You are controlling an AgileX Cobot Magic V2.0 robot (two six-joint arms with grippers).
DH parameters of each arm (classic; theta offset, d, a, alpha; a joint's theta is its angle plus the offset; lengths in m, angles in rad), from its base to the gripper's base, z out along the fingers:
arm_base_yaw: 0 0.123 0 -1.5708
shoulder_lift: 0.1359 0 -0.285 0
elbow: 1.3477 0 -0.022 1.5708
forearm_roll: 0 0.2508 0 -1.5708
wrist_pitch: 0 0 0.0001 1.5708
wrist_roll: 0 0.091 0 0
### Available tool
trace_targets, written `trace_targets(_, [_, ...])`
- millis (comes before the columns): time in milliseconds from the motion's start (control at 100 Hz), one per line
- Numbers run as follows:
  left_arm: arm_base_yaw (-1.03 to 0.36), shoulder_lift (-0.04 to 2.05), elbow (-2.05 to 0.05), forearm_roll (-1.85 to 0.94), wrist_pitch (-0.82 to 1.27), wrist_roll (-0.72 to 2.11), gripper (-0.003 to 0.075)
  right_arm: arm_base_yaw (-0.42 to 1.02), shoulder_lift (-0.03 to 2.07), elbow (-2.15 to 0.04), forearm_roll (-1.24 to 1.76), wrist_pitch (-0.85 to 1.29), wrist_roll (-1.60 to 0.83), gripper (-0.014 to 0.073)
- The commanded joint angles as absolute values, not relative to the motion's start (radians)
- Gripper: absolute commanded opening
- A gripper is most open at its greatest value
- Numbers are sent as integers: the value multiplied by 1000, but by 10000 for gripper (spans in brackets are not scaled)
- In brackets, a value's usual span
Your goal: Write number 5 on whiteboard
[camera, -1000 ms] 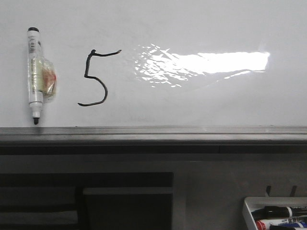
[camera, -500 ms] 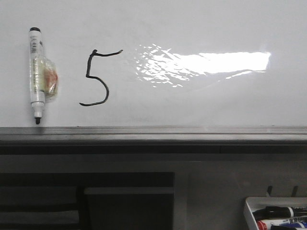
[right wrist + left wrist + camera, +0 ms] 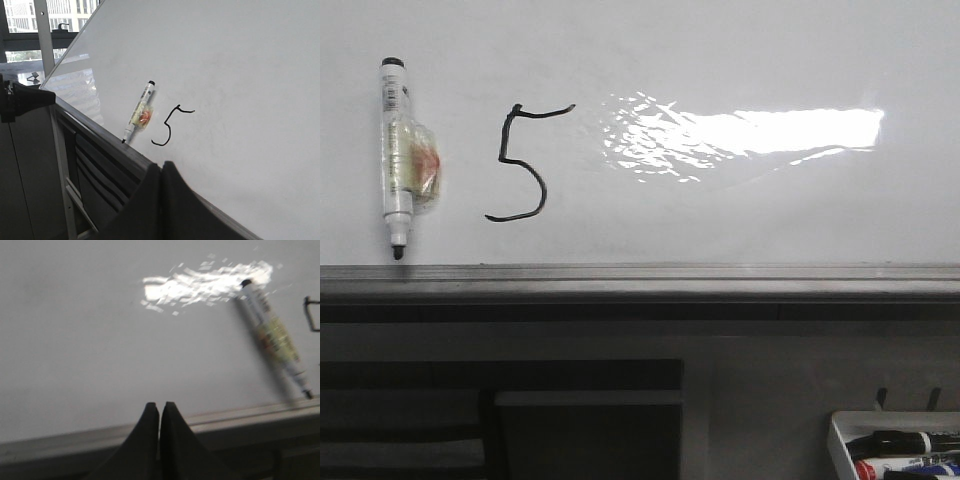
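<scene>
A thin black number 5 (image 3: 523,163) is drawn on the whiteboard (image 3: 740,210), left of a bright glare patch. It also shows in the right wrist view (image 3: 170,126). A white marker (image 3: 397,155) with a black cap lies on the board left of the digit, its tip at the grey edge rail (image 3: 640,272). The marker also shows in the left wrist view (image 3: 275,337) and in the right wrist view (image 3: 138,112). My left gripper (image 3: 159,406) is shut and empty, back at the rail. My right gripper (image 3: 161,166) is shut and empty, over the rail. Neither gripper shows in the front view.
A small white tray (image 3: 892,445) of several markers sits at the lower right below the board. Dark slatted panels (image 3: 500,415) lie under the rail. A window and a white post (image 3: 42,35) stand beyond the board's far end.
The view shifted very slightly in the first half second. The marker and the digit lie where they were.
</scene>
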State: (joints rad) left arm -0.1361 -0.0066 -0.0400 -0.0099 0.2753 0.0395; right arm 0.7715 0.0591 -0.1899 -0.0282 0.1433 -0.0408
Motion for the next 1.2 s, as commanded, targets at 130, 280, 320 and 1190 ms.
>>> trace_targets(130, [-5,-33,23,-31,246,43,-20,767,69,-214,-42,65,-45,-61])
trace_targets(280, [22,-33,21,-22,262,35,-20,767,69,-214,-42,65,-45,-61])
trace_targets(320, [23,-33,21,-22,262,35,-20,767,69,-214,-42,65,-45,-61])
trace_targets(1190, [23,-33,21,-20,257,35,-20,767,69,-214,-43,67,-45,-61])
